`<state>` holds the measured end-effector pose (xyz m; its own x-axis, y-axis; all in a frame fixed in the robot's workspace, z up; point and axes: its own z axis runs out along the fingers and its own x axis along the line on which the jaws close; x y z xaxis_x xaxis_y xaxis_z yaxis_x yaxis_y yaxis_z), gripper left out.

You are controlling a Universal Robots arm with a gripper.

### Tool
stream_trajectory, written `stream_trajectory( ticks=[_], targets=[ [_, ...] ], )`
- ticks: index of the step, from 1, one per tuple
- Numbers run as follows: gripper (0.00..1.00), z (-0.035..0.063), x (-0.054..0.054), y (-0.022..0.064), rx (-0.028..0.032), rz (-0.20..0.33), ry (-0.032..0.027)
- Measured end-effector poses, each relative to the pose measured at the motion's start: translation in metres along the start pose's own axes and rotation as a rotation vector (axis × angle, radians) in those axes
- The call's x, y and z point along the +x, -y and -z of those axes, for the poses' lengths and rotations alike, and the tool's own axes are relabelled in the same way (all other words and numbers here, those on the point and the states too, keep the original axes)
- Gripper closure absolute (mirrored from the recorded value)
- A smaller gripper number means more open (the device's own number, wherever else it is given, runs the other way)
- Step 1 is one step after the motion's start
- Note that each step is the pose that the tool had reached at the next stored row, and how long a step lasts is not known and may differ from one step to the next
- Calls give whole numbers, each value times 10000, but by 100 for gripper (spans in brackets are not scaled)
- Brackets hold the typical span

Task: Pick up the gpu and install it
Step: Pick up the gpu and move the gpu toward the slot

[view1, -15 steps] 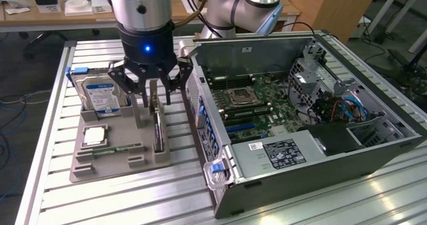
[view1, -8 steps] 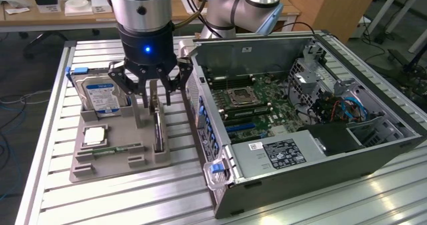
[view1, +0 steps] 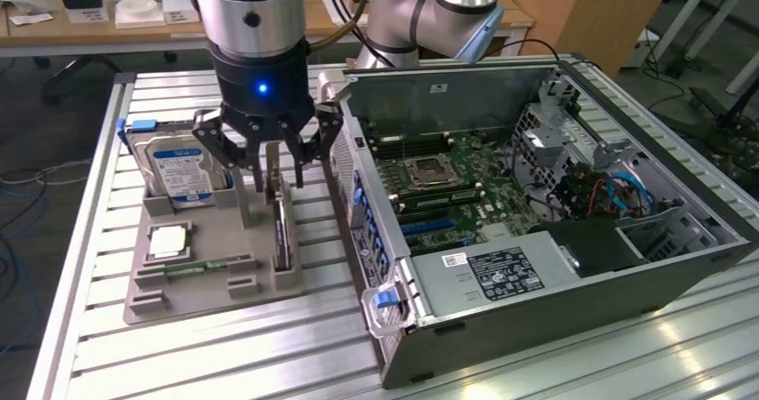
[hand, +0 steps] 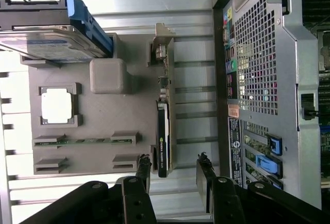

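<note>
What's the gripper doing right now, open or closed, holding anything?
Gripper: fingers open, holding nothing, just over the gpu standing in its tray.

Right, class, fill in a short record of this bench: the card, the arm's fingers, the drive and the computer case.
gpu: on edge in the grey tray, not lifted
gripper: directly over the gpu, fingers open, holding nothing
hard drive: upright in the same tray
computer case: beside the tray, side open, motherboard exposed
</note>
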<state>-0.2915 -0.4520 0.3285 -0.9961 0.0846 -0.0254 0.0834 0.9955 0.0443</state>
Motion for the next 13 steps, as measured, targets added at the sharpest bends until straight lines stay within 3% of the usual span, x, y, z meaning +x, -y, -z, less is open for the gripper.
stream_trajectory(
  ticks=[13],
  targets=[
    [51,-98,3,5,6,0,-4]
  ],
)
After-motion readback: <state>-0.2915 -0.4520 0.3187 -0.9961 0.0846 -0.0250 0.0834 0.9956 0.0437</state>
